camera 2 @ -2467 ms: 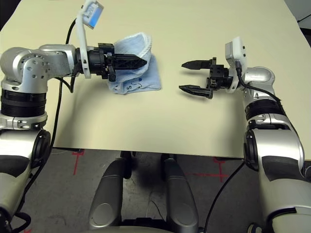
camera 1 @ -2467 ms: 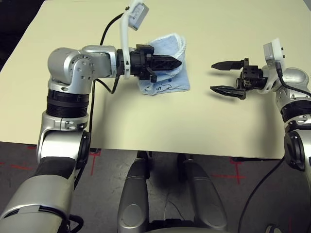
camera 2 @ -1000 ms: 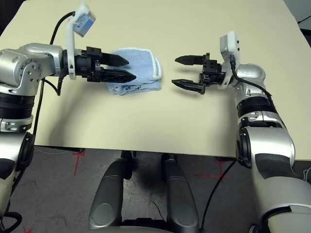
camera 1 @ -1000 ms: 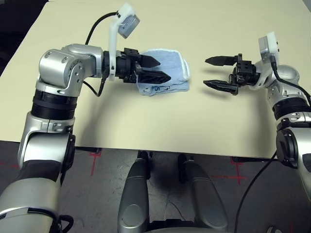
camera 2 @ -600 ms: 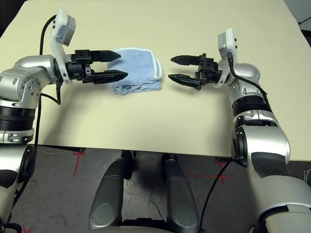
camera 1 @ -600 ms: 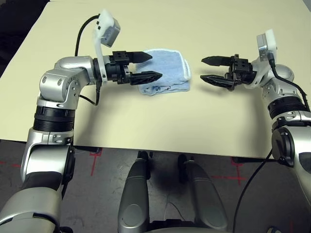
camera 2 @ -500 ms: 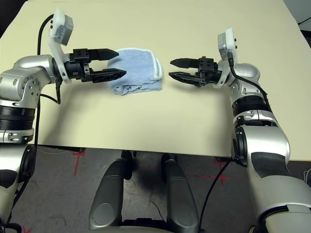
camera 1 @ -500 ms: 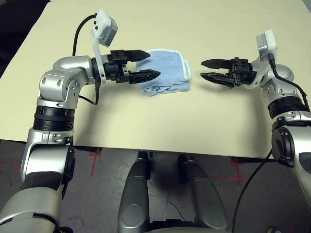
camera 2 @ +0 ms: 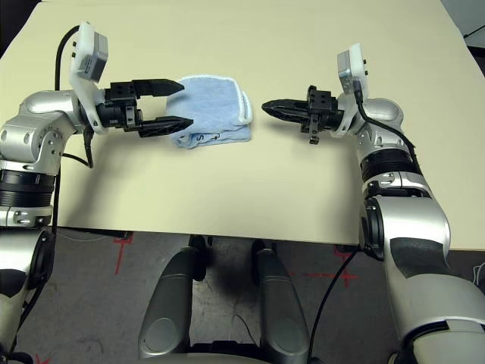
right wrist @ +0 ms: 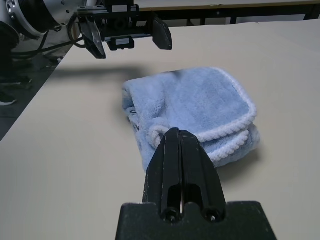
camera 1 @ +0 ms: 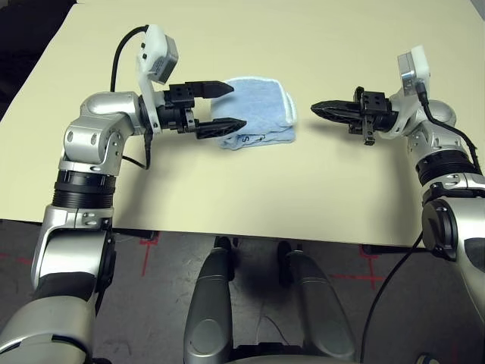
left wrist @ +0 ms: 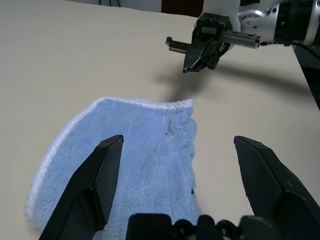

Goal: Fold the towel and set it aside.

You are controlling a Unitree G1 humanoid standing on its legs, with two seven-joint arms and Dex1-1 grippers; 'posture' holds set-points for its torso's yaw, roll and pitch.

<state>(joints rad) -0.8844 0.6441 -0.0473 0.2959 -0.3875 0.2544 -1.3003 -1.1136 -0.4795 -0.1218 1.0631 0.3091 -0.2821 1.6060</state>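
The left pincer (camera 1: 224,108) stands wide open, its two fingers parted and nothing between them; in the eye views they overlap the left edge of the towel (camera 1: 264,111). The right pincer (camera 1: 314,109) is fully closed, fingertips together, empty, just beside the towel's right edge. The towel lies folded in layers on the counter (camera 1: 250,189), its white edging at the right side. The counter is pale and matte, its near edge straight. Below that edge is a grey floor (camera 1: 170,303) bearing red tape marks (camera 1: 145,254). The dark lettering on the towel is partly hidden and cannot be read in full. Both forearms are cut off by the frame.
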